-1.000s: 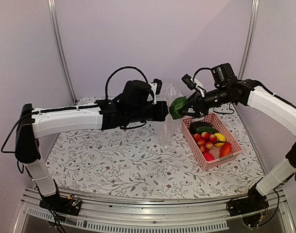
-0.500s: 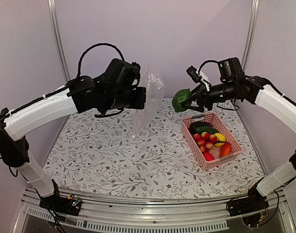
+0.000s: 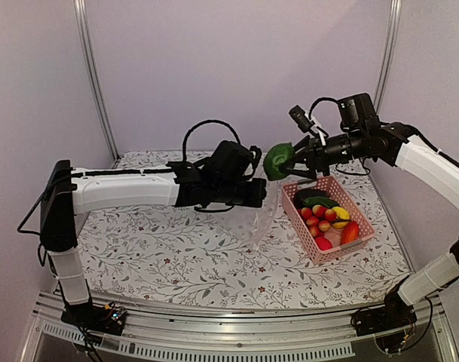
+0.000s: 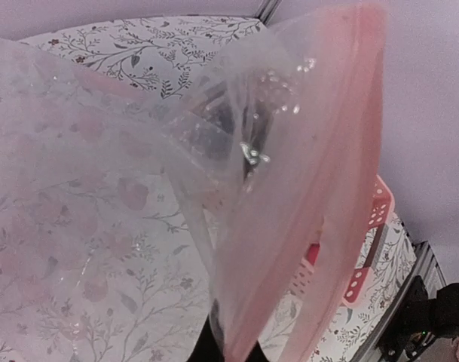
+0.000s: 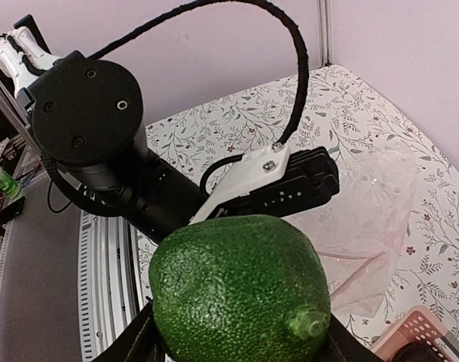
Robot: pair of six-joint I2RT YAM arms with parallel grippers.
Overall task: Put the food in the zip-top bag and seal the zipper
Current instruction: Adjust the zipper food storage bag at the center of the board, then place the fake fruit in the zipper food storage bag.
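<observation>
My right gripper (image 3: 289, 161) is shut on a dark green, bumpy avocado (image 3: 276, 161), held in the air left of the pink basket (image 3: 293, 209). The avocado fills the lower middle of the right wrist view (image 5: 240, 290). My left gripper (image 3: 261, 193) is shut on the mouth edge of the clear zip-top bag (image 3: 258, 219), which hangs to the table just below the avocado. The bag covers the left wrist view (image 4: 139, 188), and the pinched edge shows at the bottom (image 4: 233, 343). The rest of the food (image 3: 325, 216) lies in the basket: dark green, red, yellow and orange pieces. I cannot make out the zipper.
The basket stands at the right of the floral tablecloth (image 3: 161, 249), near the right arm. Metal frame posts (image 3: 93, 75) rise at the back corners. The left arm stretches across the middle of the table.
The left arm has swung down and right again, bringing the bag from high at the back to beneath the avocado. The right gripper has barely moved.
</observation>
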